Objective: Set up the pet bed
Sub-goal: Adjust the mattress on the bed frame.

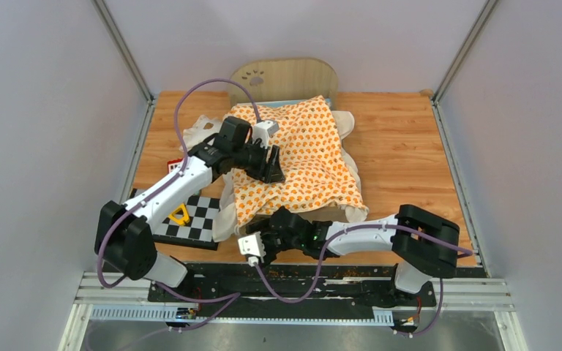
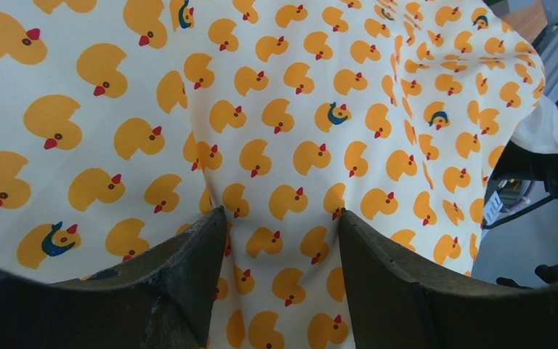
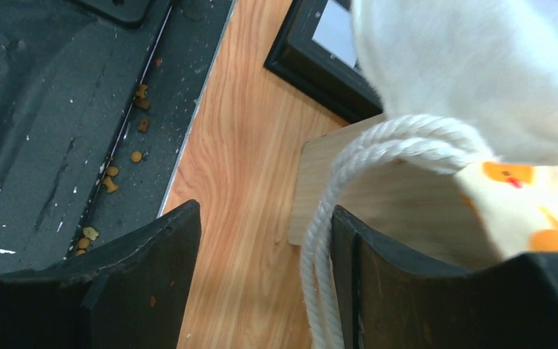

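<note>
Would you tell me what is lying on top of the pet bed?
The duck-print cushion drapes over the pet bed; the far end board shows, but the base is almost entirely covered.

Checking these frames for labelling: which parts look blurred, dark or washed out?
Top view: even light, all sharp, cushion included. Left wrist view: duck print crisp, near fingers dark and soft. Right wrist view: white fabric blurred and washed out; rope fairly sharp.

Counted one pet bed point(image 1: 285, 79), one duck-print cushion point(image 1: 304, 157), one checkered board point(image 1: 194, 228), one yellow piece point(image 1: 181, 215), two pincers: left pincer point(image 2: 282, 218), right pincer point(image 3: 265, 211).
</note>
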Tool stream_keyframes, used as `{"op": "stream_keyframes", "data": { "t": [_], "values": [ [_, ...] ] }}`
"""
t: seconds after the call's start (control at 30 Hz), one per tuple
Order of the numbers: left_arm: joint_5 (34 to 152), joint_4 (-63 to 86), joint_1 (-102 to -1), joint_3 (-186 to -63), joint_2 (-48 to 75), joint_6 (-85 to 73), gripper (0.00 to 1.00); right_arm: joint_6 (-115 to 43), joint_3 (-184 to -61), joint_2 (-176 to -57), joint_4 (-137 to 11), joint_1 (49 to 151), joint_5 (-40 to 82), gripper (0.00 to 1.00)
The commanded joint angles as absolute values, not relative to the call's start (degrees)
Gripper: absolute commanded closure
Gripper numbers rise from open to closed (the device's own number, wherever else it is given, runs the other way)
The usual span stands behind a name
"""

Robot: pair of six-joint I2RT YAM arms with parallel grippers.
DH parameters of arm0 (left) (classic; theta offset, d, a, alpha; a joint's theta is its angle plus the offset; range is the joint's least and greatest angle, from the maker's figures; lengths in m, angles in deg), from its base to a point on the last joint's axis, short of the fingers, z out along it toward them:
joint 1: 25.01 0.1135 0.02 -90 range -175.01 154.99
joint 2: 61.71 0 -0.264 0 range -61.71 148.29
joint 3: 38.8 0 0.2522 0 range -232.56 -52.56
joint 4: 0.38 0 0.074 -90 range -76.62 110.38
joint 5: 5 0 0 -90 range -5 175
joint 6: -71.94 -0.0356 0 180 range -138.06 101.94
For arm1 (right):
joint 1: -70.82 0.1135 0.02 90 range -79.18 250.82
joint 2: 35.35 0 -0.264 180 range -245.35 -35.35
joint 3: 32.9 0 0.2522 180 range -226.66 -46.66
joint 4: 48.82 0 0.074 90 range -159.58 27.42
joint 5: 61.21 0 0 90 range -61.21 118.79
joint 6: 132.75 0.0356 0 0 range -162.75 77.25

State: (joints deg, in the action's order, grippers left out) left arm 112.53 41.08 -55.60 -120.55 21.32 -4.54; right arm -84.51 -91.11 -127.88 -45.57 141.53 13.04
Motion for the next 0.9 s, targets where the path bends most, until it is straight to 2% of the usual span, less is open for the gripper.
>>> {"op": "stream_keyframes", "data": {
  "t": [0.0, 0.27, 0.33, 0.53, 0.87],
  "values": [
    [112.05, 42.62, -55.14, -121.93, 23.78, -6.02, 0.34, -81.02, -92.83, -129.88, -42.92, 139.88, 11.94, 0.37],
    [110.05, 41.84, -55.15, -121.66, 27.38, -4.65, 0.39, -76.04, -89.82, -130.18, -43.76, 141.44, 10.60, 0.42],
    [110.06, 41.41, -55.14, -121.64, 28.43, -4.20, 0.44, -74.79, -89.28, -130.18, -43.69, 142.15, 9.98, 0.43],
    [110.15, 40.66, -55.07, -121.66, 31.66, -3.24, 0.65, -71.96, -88.12, -129.36, -44.98, 145.02, 8.56, 0.45],
    [109.53, 39.46, -54.69, -121.53, 35.42, -2.27, 0.71, -67.36, -85.31, -124.34, -47.65, 152.64, 8.57, 0.47]
  ]
}}
